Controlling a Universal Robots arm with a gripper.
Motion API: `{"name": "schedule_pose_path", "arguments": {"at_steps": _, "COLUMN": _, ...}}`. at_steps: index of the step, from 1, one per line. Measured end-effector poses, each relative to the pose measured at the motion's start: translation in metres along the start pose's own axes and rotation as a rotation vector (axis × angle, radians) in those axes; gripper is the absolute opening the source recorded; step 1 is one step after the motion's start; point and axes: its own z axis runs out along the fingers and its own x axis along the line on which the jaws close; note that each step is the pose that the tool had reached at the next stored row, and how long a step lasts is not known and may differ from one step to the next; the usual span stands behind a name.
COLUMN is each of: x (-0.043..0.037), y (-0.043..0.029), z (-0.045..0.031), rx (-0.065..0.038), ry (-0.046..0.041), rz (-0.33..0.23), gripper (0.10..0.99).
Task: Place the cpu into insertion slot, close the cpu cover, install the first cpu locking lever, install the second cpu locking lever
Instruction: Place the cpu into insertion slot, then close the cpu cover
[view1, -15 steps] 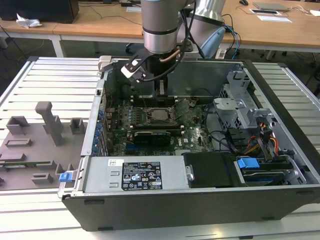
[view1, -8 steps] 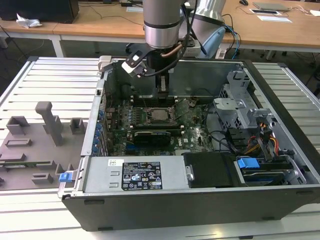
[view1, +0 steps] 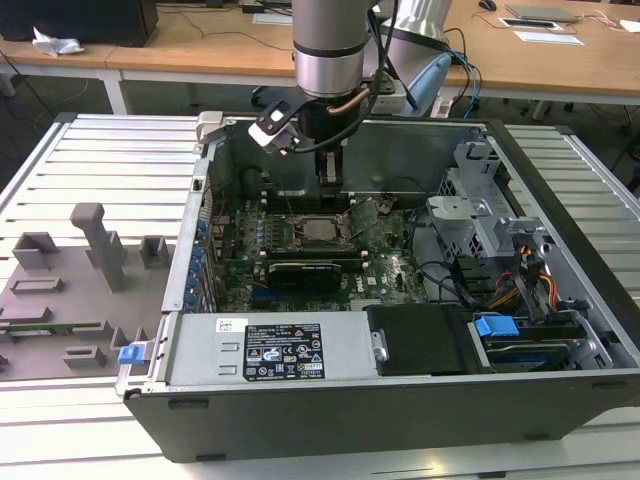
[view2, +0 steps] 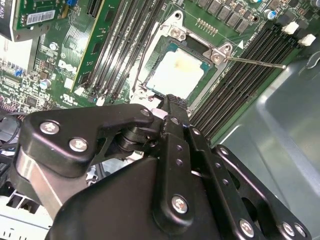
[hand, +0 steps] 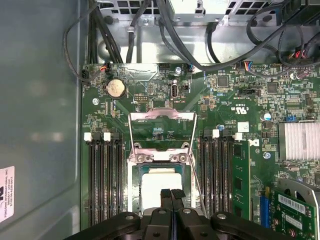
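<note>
The cpu (hand: 159, 186) lies flat in the insertion slot (hand: 133, 200) on the green motherboard, its pale silver top facing up. It appears again in the second wrist view as the cpu (view2: 177, 75) and in the exterior view as the cpu (view1: 322, 230). The cpu cover (hand: 161, 116), a thin silver frame, stands raised at the slot's far end, and the board shows through its window. A thin locking lever (view2: 256, 62) sticks out sideways from the socket. My gripper (hand: 171, 194) is shut with nothing between its fingers. It hangs just over the cpu's edge, opposite the cover.
Long black memory slots (hand: 105, 180) flank the socket on both sides. A black card (view1: 305, 272) lies in front of the socket. The case holds a power supply (view1: 285, 350), a drive cage (view1: 480, 215) and loose cables (hand: 200, 45). Grey fixtures (view1: 90, 250) stand on the table at the exterior view's left.
</note>
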Motion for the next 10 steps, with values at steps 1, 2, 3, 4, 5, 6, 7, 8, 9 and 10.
{"name": "schedule_pose_path", "arguments": {"at_steps": 1, "x": 0.0000, "y": 0.0000, "z": 0.0000, "rx": 0.000, "ry": 0.0000, "rz": 0.000, "gripper": 0.106}}
{"name": "schedule_pose_path", "arguments": {"at_steps": 2, "x": 0.0000, "y": 0.0001, "z": 0.0000, "rx": 0.000, "ry": 0.0001, "rz": 0.000, "gripper": 0.106}}
{"name": "schedule_pose_path", "arguments": {"at_steps": 3, "x": 0.0000, "y": 0.0001, "z": 0.0000, "rx": 0.000, "ry": 0.0000, "rz": 0.000, "gripper": 0.106}}
{"name": "schedule_pose_path", "arguments": {"at_steps": 4, "x": 0.0000, "y": 0.0003, "z": 0.0000, "rx": 0.000, "ry": 0.0000, "rz": 0.000, "gripper": 0.106}}
{"name": "schedule_pose_path", "arguments": {"at_steps": 5, "x": 0.0000, "y": 0.0004, "z": 0.0000, "rx": 0.000, "ry": 0.0000, "rz": 0.000, "gripper": 0.106}}
{"name": "schedule_pose_path", "arguments": {"at_steps": 6, "x": 0.0000, "y": 0.0005, "z": 0.0000, "rx": 0.000, "ry": 0.0000, "rz": 0.000, "gripper": 0.106}}
{"name": "schedule_pose_path", "arguments": {"at_steps": 7, "x": 0.0000, "y": 0.0006, "z": 0.0000, "rx": 0.000, "ry": 0.0000, "rz": 0.000, "gripper": 0.106}}
{"name": "schedule_pose_path", "arguments": {"at_steps": 8, "x": 0.0000, "y": 0.0007, "z": 0.0001, "rx": 0.000, "ry": 0.0000, "rz": 0.000, "gripper": 0.106}}
{"name": "schedule_pose_path", "arguments": {"at_steps": 9, "x": 0.0000, "y": 0.0008, "z": 0.0001, "rx": 0.000, "ry": 0.0000, "rz": 0.000, "gripper": 0.106}}
{"name": "schedule_pose_path", "arguments": {"at_steps": 10, "x": 0.0000, "y": 0.0011, "z": 0.0001, "rx": 0.000, "ry": 0.0000, "rz": 0.000, "gripper": 0.106}}
